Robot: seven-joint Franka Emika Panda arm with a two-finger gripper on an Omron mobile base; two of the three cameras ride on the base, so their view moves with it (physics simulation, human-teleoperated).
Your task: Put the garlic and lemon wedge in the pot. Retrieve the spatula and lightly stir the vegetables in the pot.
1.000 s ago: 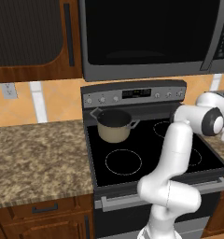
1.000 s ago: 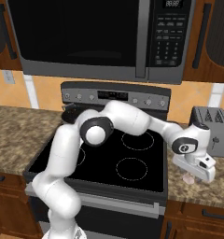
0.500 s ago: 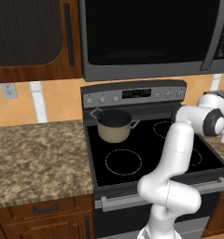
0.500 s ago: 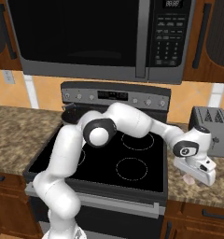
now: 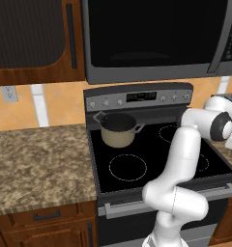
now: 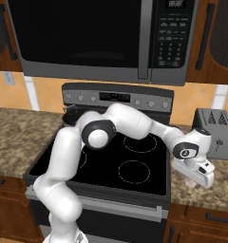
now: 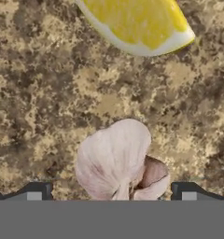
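Note:
The garlic (image 7: 116, 161), a whitish-pink bulb, lies on the speckled granite counter (image 7: 34, 102). My gripper (image 7: 111, 193) is open right above it, one dark fingertip (image 7: 37, 190) on each side and apart from it. The lemon wedge (image 7: 137, 23) lies on the counter just beyond the garlic. My hand (image 6: 197, 174) hangs low over the counter to the right of the stove. The beige pot (image 5: 119, 130) stands on the stove's back left burner, far from the hand. The spatula is out of view.
A grey toaster (image 6: 213, 134) stands on the counter right behind my hand. The black stove top (image 6: 111, 166) lies between the pot and the hand, with my arm stretched over it. A microwave (image 5: 152, 34) hangs above the stove.
The hand has sunk a little lower toward the counter on the right of the stove. Its jaws have stayed wide.

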